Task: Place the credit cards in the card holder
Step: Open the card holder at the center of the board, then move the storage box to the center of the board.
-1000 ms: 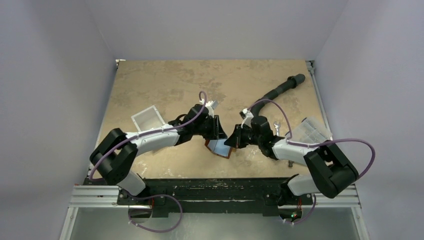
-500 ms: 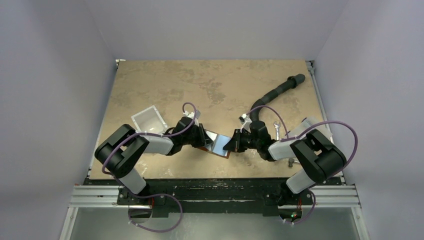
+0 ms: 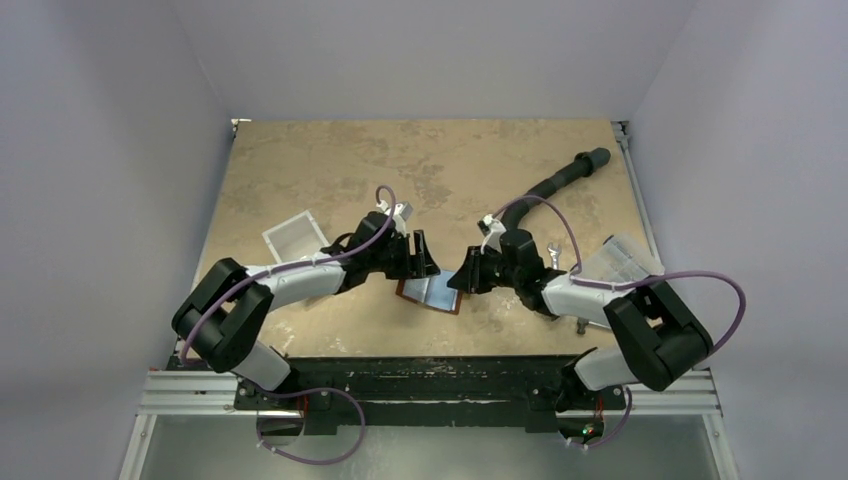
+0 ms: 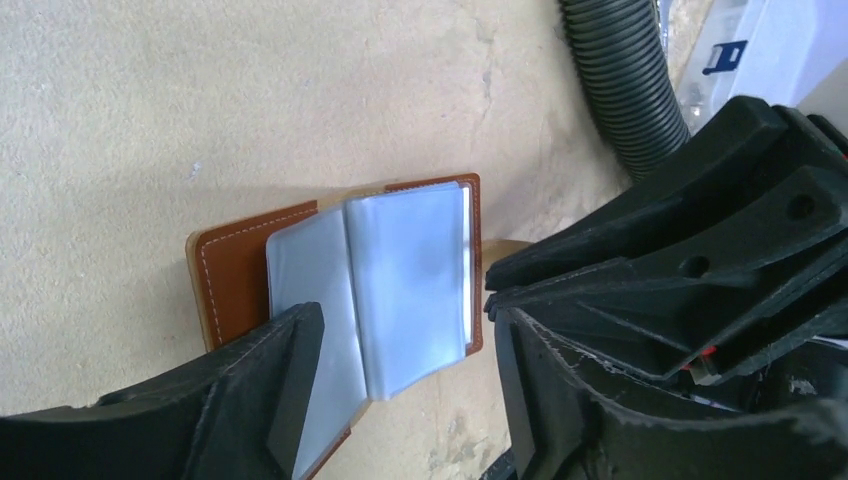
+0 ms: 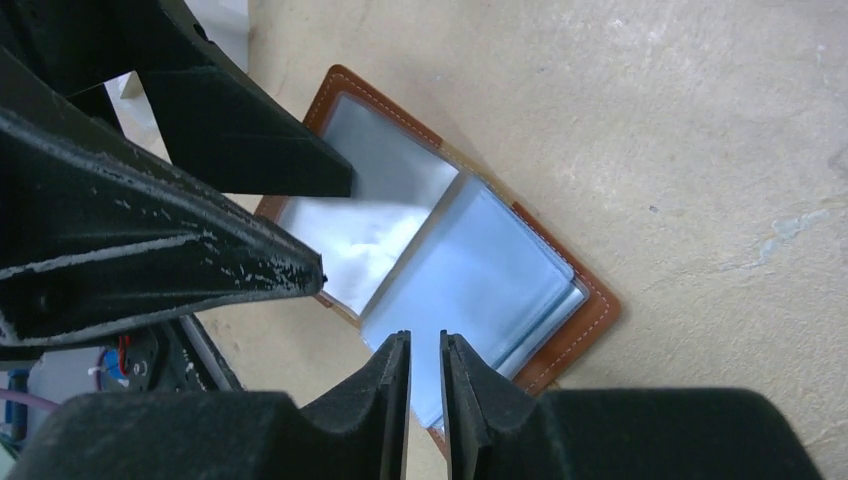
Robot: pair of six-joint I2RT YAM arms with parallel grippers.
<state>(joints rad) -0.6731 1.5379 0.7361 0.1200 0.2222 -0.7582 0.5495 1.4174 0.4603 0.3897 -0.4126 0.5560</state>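
Wallet (image 3: pixel 430 293) lay open, inside face up, on the bench (image 3: pixel 400 160), at the near middle between the two arms. In the left wrist view its brown leather cover (image 4: pixel 230 280) showed along one side. The pale bluish leaves (image 4: pixel 405 270) were fanned over the rest, with one leaf standing up a little from the fold. In the right wrist view the same leaves (image 5: pixel 480 270) were spread either side of the fold.

Left jaws: wide open, just above the wallet, their fingers (image 4: pixel 250 390) apart over its far edge. One finger overlapped a corner of the leaves; contact could not be told.

Right jaws: drawn almost together with only a thin slit between the fingers (image 5: pixel 385 400), low over the wallet's opposite edge. Whether anything thin was caught in the slit could not be told.

The two sets of jaws faced each other across the wallet, close but apart.

A black ribbed hose (image 3: pixel 560 180) lay beyond the wallet to its right. A clear-and-white box (image 3: pixel 297 238) sat to the wallet's left, past the left arm (image 3: pixel 300 275). A clear packet (image 3: pixel 625 258) lay well to the wallet's right, behind the right arm (image 3: pixel 580 295).
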